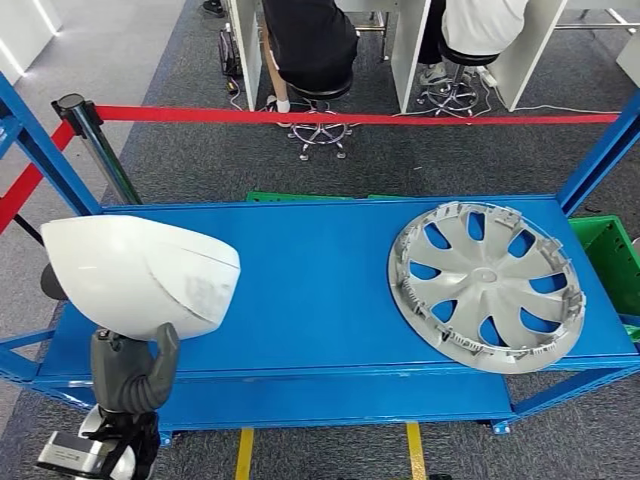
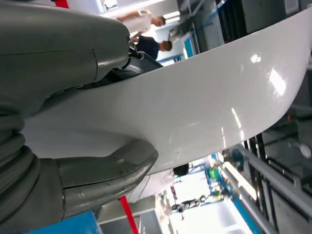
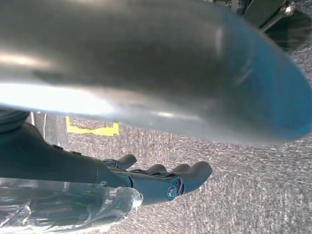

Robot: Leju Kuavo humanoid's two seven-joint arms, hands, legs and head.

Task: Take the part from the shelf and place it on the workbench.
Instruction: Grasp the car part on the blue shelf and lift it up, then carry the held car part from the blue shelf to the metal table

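You are looking down at a blue shelf point(image 1: 324, 290) running across the middle of the head view, with grey carpet, a red barrier tape point(image 1: 362, 118) and two seated people point(image 1: 309, 40) filling the upper part of the frame. A silver wheel cover point(image 1: 487, 285) is lying flat at the right of the blue surface. At the left of the frame your left hand point(image 1: 132, 375) is gripping the white part point(image 1: 140, 272) from underneath (a glossy, rounded shell), holding it above the shelf's left end; the left wrist view is showing the thumb point(image 2: 110, 168) pressing against the part's smooth white skin point(image 2: 206, 105). Your right hand point(image 3: 162, 180) is hanging over the carpet in the right wrist view, its dark fingers lying fairly straight and apart, holding nothing.
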